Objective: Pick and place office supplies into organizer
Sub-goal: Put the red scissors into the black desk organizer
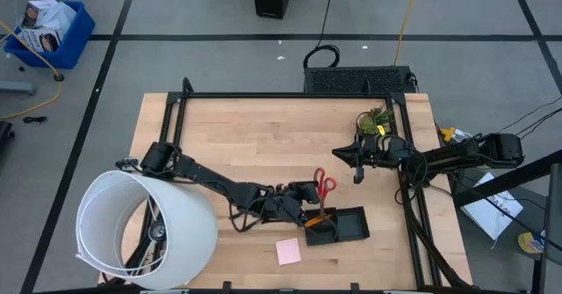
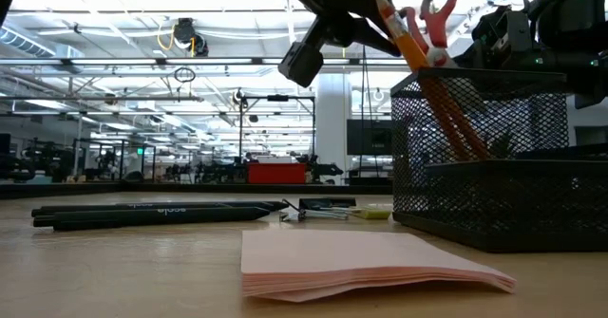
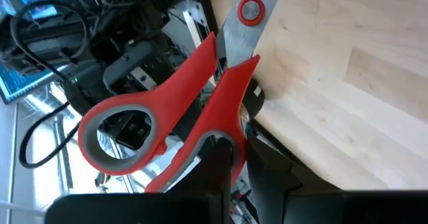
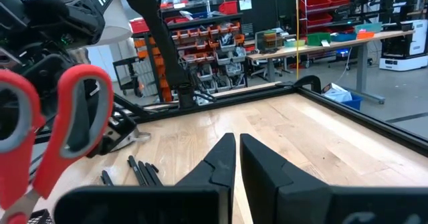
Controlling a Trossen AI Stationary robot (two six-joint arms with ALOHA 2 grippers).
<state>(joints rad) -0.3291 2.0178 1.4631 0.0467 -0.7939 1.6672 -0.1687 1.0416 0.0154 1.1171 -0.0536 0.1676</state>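
One pad first: the pink sticky-note pad (image 2: 366, 264) lies nearest the low camera, flat on the table (image 1: 263, 145) and just in front of the organizer (image 2: 503, 161), so it's not yet filed. Behind it on the wood lie the black pens (image 2: 157, 214) and a small clip (image 2: 318, 211), also waiting.

Now the step in hand, as I read it: dropping the scissors (image 1: 324, 189) into the mesh cup part of the organizer, where an orange pencil (image 2: 418, 52) already stands leaning. The left gripper (image 1: 303, 197) sits right at the organizer's edge, and its wrist view shows the fingers (image 3: 217, 174) pinched on the red handle. Blades point down toward the cup, handles up.

To do it well, I'd say keep the blades vertical and clear of the pencil, lower until the tips are well inside the mesh, then open just enough to let go. Releasing too high could tip the scissors out or knock the organizer, which looks light.

Farther back, the right gripper (image 1: 357, 160) hovers over bare wood well apart from everything, fingers pressed together on nothing. Past it there's the small plant (image 1: 374, 118) at the far edge, and the big white cylinder (image 1: 145, 233) sits on the left side near the front, both best left alone.
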